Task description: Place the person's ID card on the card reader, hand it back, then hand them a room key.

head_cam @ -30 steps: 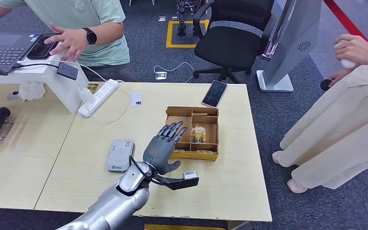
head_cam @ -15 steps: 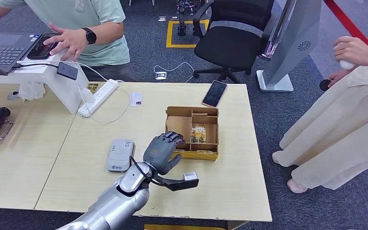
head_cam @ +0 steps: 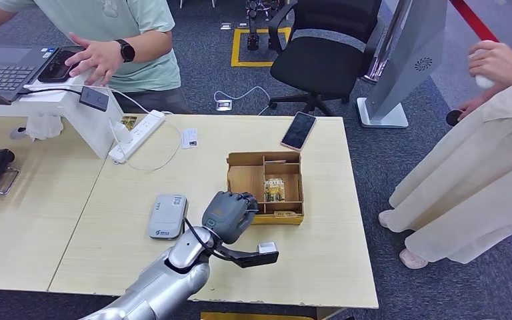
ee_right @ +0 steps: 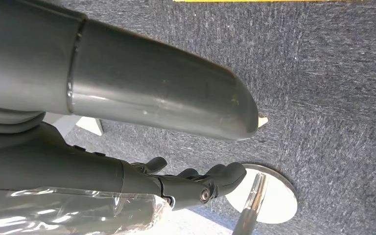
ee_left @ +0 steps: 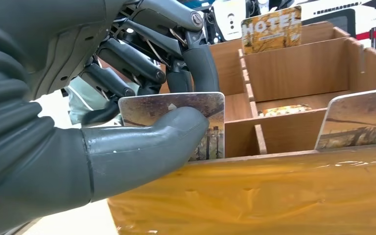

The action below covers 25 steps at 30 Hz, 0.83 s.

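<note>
Left hand (head_cam: 227, 215): dark grey, fingers curling at the near left corner of the divided brown cardboard box (head_cam: 242, 181). In the left wrist view the left hand (ee_left: 127, 93) is pinching a printed picture room key card (ee_left: 196, 108) between thumb and fingers, the card standing upright just inside the box's near wall.

Right hand (ee_right: 127, 147): hanging over grey carpet, thumb out and fingers curling loosely, holding nothing; whether fully closed, I cannot tell.

Further cards in the box: one upright card printed "HOTEL" (ee_left: 271, 29) standing in a far compartment; another picture card (ee_left: 360, 120) leaning in the near compartment beside the held one.

Grey rectangular card reader (head_cam: 167, 215): lying on the pale wooden table (head_cam: 73, 233), near the left hand's left side, apart from it.

Black smartphone (head_cam: 298, 130): lying at the table's far edge.

White power strip (head_cam: 137, 135): lying at far left.

Person in pale green shirt (head_cam: 123, 40): sitting behind the table, touching a device.

Person in cream clothing (head_cam: 480, 167): standing to the right.
</note>
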Motion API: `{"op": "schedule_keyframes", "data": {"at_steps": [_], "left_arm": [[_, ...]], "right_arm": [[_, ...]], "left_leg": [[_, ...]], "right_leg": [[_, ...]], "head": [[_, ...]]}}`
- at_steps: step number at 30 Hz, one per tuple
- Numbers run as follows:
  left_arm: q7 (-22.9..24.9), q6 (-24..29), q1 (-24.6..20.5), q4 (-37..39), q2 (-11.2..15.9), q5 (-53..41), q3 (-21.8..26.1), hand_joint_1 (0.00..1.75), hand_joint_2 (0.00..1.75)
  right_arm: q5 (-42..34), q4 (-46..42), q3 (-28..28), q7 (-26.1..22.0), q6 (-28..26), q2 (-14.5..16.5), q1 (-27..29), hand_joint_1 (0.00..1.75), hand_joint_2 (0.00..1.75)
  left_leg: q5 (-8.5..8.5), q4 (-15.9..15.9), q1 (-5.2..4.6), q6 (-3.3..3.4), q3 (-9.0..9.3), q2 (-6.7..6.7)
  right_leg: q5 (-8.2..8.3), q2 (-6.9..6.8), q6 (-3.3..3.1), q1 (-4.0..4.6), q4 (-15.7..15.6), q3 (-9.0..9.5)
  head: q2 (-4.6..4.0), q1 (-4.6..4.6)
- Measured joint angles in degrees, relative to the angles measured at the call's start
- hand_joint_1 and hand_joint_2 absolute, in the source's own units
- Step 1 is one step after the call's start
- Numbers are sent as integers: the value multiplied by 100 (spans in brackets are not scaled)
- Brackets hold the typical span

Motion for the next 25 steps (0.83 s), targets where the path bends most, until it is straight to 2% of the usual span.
{"op": "schedule_keyframes", "data": {"at_steps": [15, 20, 25], "left_arm": [[-36, 311, -38, -80, 20, 120, 0, 175, 175], [29, 352, -71, -566, 224, 265, 53, 175, 175], [70, 374, -81, -1122, 430, 413, 298, 175, 175]], "right_arm": [[-5, 2, 81, 87, -5, -7, 13, 0, 0], [-72, 2, 87, 96, -8, -18, 57, 0, 0], [-95, 0, 89, 93, -8, -26, 113, 0, 0]], "left_leg": [[0, 0, 0, 0, 0, 0], [0, 0, 1, 0, 0, 0], [0, 0, 2, 0, 0, 0]], "right_leg": [[0, 0, 0, 0, 0, 0], [0, 0, 0, 0, 0, 0], [0, 1, 0, 0, 1, 0]], "head": [[0, 0], [0, 0], [0, 0]]}}
